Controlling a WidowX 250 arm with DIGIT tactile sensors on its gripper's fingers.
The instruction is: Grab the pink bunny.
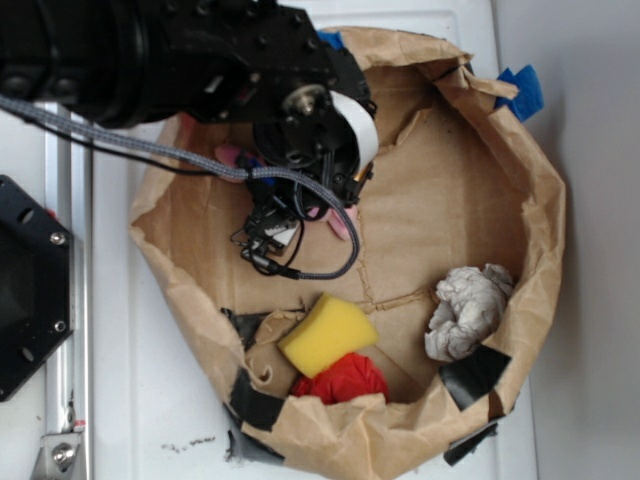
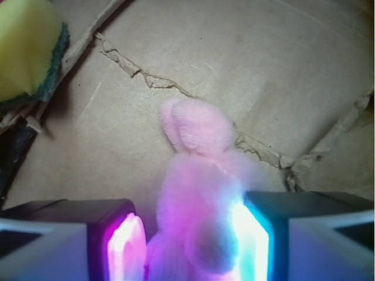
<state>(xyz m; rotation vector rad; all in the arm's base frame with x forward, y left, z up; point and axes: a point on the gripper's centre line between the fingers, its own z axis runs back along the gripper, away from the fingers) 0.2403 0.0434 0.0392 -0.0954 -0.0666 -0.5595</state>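
Pinching the pink bunny [image 2: 199, 199], the hand [image 2: 190, 240] reaches into the paper bag [image 1: 480, 180] holding a sponge [image 1: 327, 333].

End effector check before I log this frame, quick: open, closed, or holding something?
End effector: fingers on either side of the pink bunny, right pad touching; a firm hold cannot be told.
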